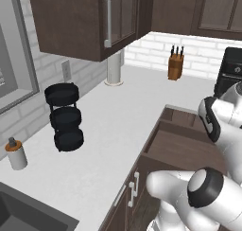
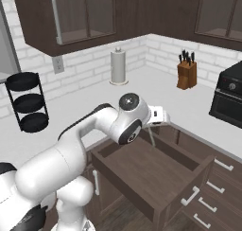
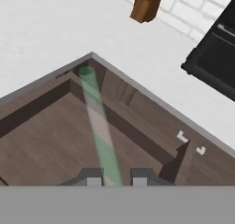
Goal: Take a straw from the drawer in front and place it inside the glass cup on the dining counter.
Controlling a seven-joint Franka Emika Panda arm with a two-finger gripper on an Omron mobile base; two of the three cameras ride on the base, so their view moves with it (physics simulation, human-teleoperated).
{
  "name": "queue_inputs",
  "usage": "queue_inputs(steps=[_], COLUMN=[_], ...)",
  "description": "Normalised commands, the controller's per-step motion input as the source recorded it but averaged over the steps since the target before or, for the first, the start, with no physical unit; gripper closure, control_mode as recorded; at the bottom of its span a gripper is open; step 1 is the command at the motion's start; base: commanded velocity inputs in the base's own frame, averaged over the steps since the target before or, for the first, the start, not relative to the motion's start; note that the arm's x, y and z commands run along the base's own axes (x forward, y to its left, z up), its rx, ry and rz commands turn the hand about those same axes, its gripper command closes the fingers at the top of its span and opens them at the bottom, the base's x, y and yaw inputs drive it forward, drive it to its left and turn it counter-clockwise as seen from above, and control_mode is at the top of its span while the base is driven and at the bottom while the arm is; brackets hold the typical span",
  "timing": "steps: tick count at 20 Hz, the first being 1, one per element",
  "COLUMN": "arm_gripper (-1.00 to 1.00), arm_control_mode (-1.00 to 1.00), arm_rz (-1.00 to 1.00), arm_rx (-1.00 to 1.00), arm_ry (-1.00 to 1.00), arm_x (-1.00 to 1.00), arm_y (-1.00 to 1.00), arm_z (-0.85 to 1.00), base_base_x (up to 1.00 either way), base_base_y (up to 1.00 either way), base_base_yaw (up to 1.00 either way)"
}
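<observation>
**Holding the straw above the open drawer**

Gripping a thin, straight, pale straw (image 3: 98, 126) between its two dark fingertips, the two-finger gripper (image 3: 113, 178) hangs over the pulled-out shallow dark brown wooden drawer (image 2: 142, 171). In the hand view the straw runs up and away from the nearly closed jaws, its far end reaching toward the drawer's back corner; it looks whitish with a green tint there. In the right base view the straw (image 2: 152, 135) shows as a slim pale line slanting down from the gripper (image 2: 158, 117) toward the drawer's brown inside, and whether its lower tip touches the drawer floor cannot be told.

The drawer stands wide open under the white countertop (image 1: 108, 126), and its brown floor is bare. In the left base view the drawer (image 1: 182, 147) lies partly behind the white arm.

On the countertop by the white brick wall stand a brown wooden knife block (image 2: 187, 75), a white paper-towel roll on its stand (image 2: 118, 66), and a black three-tier round rack (image 1: 66, 117). A small white canister with a brown top (image 1: 16, 154) sits near the dark sink (image 1: 28, 213). A black oven (image 2: 228, 98) is at the right. Dark brown wall cabinets with glass doors (image 2: 80, 17) hang above.
</observation>
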Motion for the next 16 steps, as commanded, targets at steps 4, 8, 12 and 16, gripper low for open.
queue_inputs(steps=[4,8,12,16], arm_gripper=[1.0,1.0,1.0,1.0], arm_control_mode=[-1.0,1.0,1.0,1.0], arm_rz=[-0.01,0.0,0.0,0.0], arm_rx=[0.0,0.0,0.0,0.0], arm_ry=[-0.06,0.0,0.0,0.0], arm_x=[-0.08,0.0,0.0,0.0], arm_y=[0.02,0.0,0.0,0.0], arm_z=[0.01,0.0,0.0,0.0], base_base_x=[0.0,-0.28,-0.26,-0.11], base_base_y=[0.0,-0.19,-0.34,-0.39], base_base_yaw=[0.0,-0.21,-0.34,-0.43])
